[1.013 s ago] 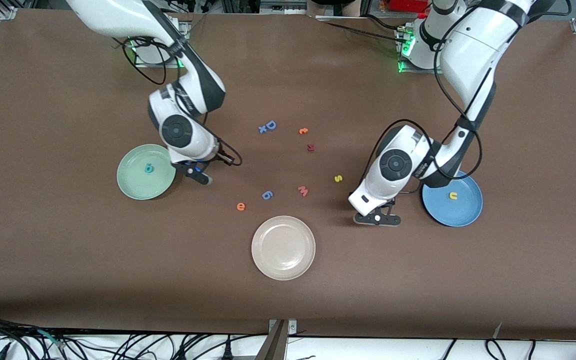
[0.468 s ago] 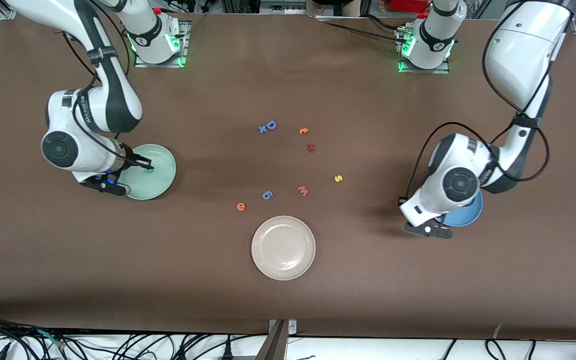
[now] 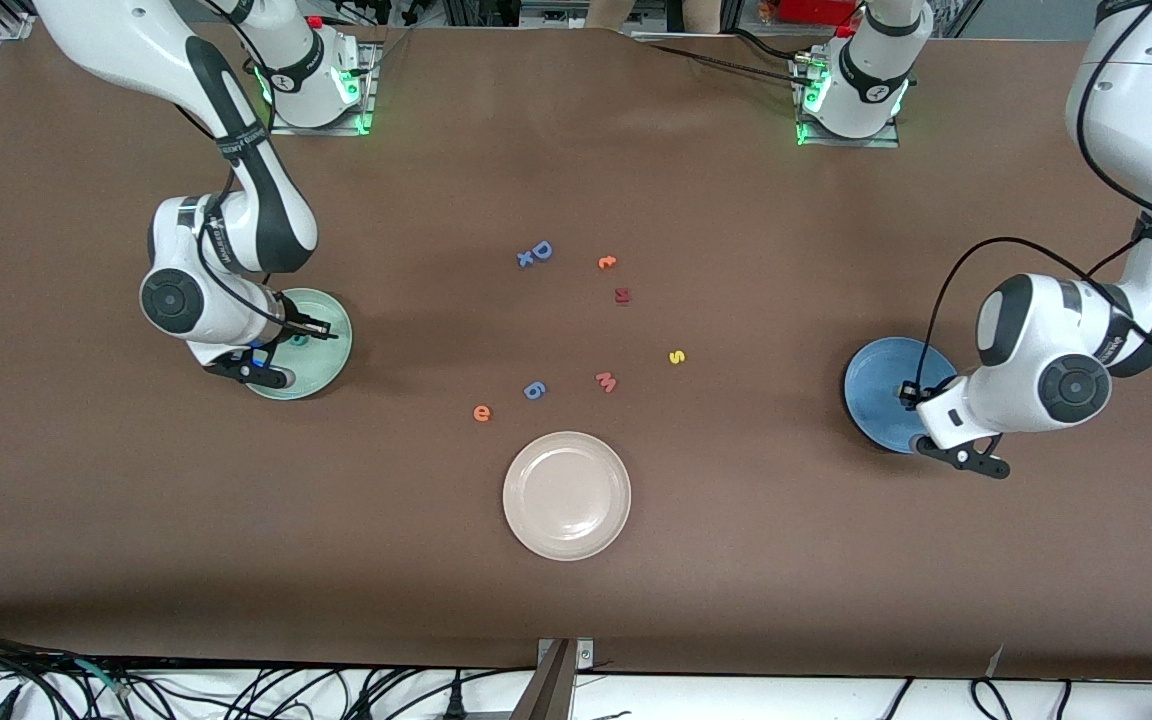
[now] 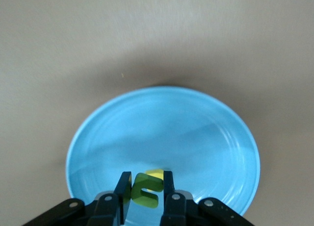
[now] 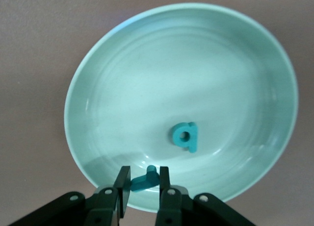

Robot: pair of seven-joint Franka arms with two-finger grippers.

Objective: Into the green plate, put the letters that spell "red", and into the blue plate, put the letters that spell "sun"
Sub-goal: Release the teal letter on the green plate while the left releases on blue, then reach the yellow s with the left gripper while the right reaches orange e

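Two letters are riding in my clamped jaws: left gripper (image 4: 143, 187) pinching the olive-green letter (image 4: 145, 189) over the blue plate (image 4: 206, 138), lower centre; right gripper (image 5: 141, 182) pinching the teal hook (image 5: 143, 181) over the green plate (image 5: 147, 79), brown table (image 3: 736, 560) spreading around.

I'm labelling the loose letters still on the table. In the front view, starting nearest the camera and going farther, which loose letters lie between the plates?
Orange e → blue 6 → pink-red w → yellow s → dark red letter → orange letter → blue D.
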